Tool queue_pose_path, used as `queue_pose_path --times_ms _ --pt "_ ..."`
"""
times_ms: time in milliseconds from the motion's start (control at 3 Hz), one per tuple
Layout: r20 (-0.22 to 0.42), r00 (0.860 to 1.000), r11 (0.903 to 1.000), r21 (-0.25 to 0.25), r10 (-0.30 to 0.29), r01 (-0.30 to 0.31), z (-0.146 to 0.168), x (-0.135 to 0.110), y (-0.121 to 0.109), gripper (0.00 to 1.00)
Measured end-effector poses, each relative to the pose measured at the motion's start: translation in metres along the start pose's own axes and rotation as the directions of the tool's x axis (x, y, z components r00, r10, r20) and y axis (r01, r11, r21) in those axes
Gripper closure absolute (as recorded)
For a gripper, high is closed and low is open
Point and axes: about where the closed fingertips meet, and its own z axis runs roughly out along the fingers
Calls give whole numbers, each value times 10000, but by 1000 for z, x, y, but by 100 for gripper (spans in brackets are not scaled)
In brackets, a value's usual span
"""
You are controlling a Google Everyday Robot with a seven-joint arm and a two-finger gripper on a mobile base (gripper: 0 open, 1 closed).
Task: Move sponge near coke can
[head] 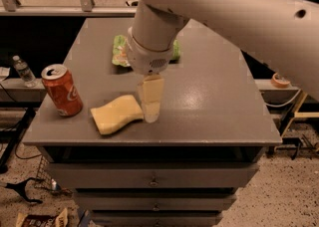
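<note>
Sponge [117,114] lies flat on the grey table top [214,96], near the front edge, left of centre. It's skewed, with the long axis running roughly 8 to 2 o'clock.

Gripper [151,114] sits at the sponge's 3 o'clock, pointing straight down with its tip clear of the table surface. Touching the sponge or not: can't tell from where I stand. It's beside the sponge, not around it. Open or closed: can't tell, only one pale flat face is presented this way. Nothing visibly clamped.

Coke can [61,90] stands upright at the sponge's 9–10 o'clock, near the table's left edge. It's close to the sponge but not touching, with bare table between them.

Green snack bag [118,52] is at the sponge's 12 o'clock, toward the back of the table, partly hidden behind the arm's wrist [152,47]. The arm comes in from the upper right, about 2 o'clock.

Off the table: a small water bottle [23,70] stands on a lower ledge past the can, about 10 o'clock. A tape roll [280,79] lies on the right-side ledge, about 3 o'clock. There are drawer fronts [152,176] under the top.
</note>
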Motion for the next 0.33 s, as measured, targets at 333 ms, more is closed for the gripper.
queue_pose_path --times_ms 333 --pt "-981 9947 9994 189 321 -304 -22 34 -3 0"
